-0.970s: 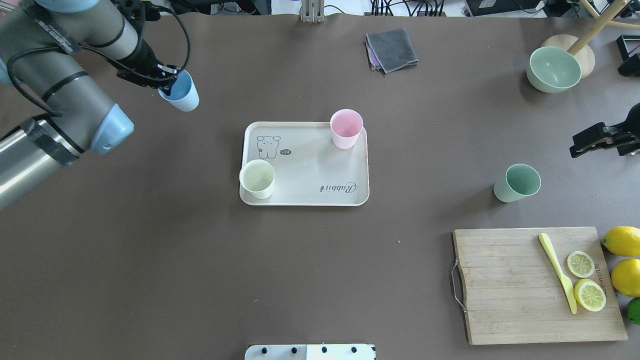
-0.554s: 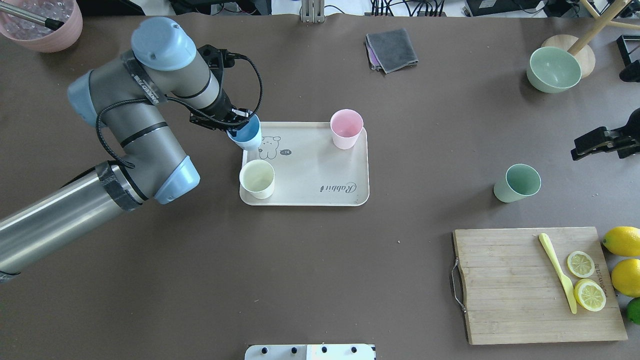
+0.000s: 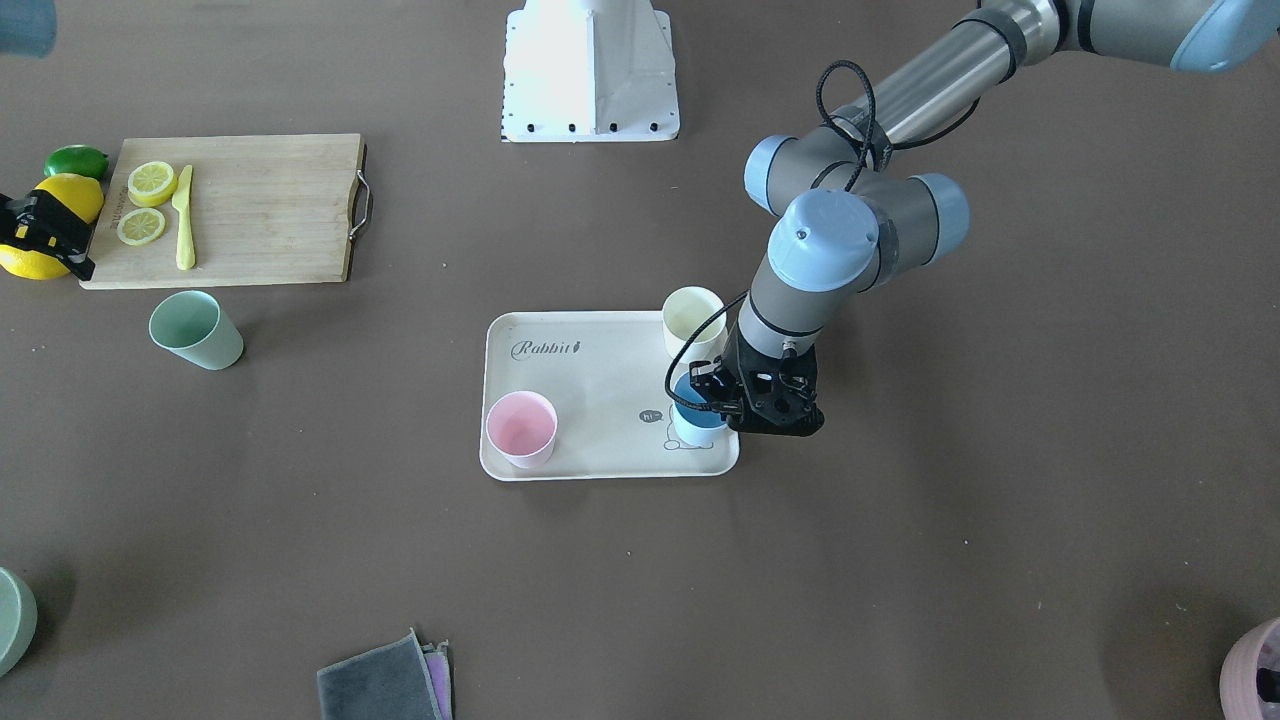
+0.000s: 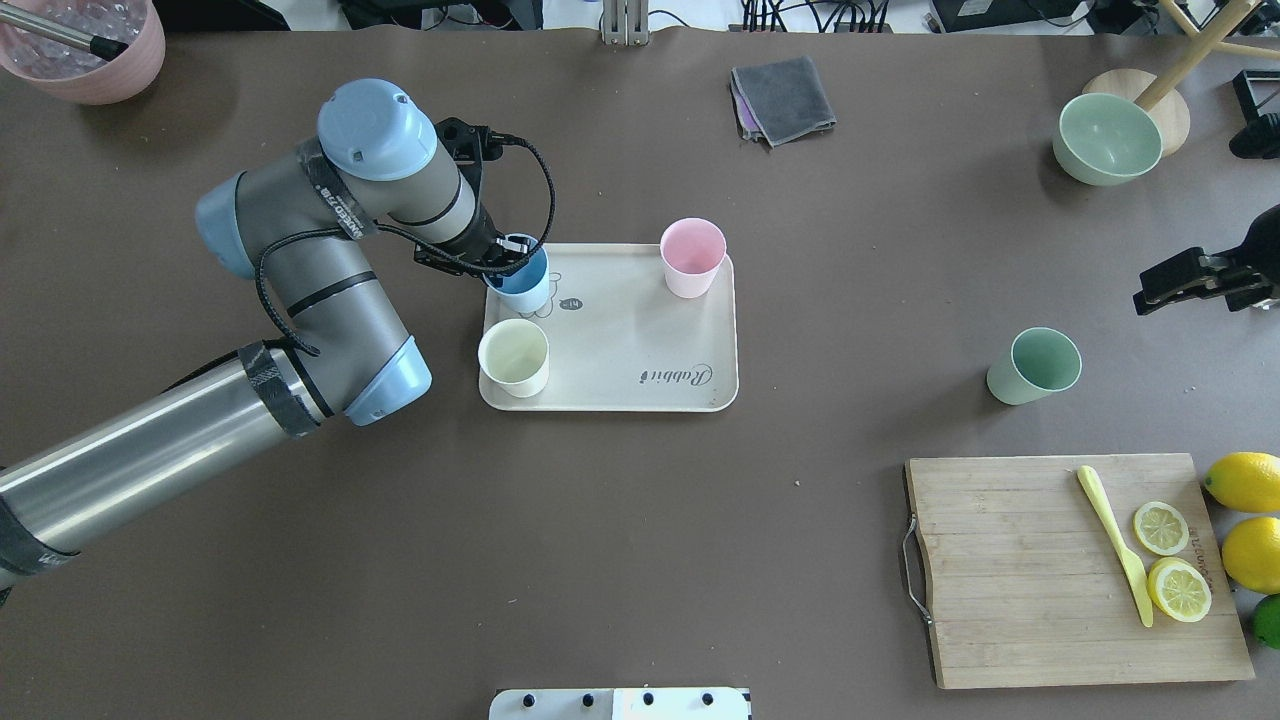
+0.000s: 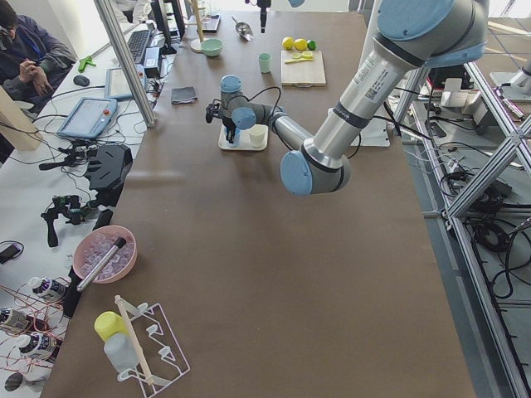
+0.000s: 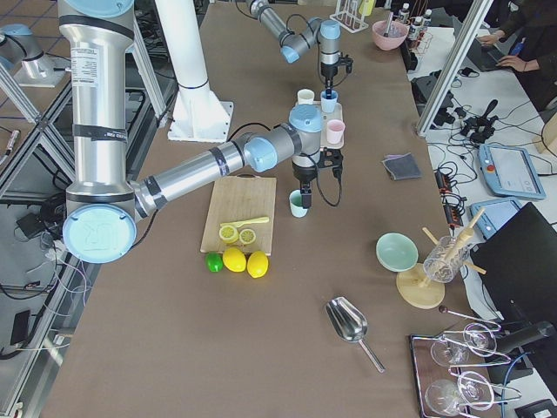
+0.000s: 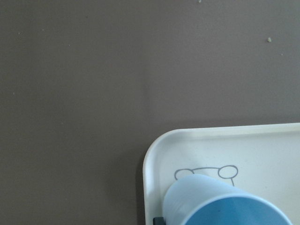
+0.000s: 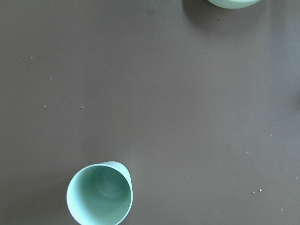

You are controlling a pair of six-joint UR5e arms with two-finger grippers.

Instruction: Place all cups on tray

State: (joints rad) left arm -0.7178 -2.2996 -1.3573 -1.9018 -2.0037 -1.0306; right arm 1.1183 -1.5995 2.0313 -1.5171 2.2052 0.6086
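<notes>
Brown table point(image 4: 600, 560) | light blue cup point(image 4: 522, 287) mouth-up, long axis near vertical, over the bunny corner of the tray point(image 4: 620, 330) | we see the left gripper point(image 4: 508, 250) pinched closed on its rim | cream cup point(image 4: 514, 358) and pink cup point(image 4: 692, 258) upright on tray | green cup point(image 4: 1035, 366) upright on table, well apart | right gripper point(image 4: 1160, 290) near it; we cannot tell its opening.

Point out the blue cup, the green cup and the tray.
blue cup point(image 4: 528, 296), overhead view, outer side wall.
green cup point(image 4: 1042, 362), overhead view, inside of the cup.
tray point(image 4: 620, 332), overhead view, bare floor.
</notes>
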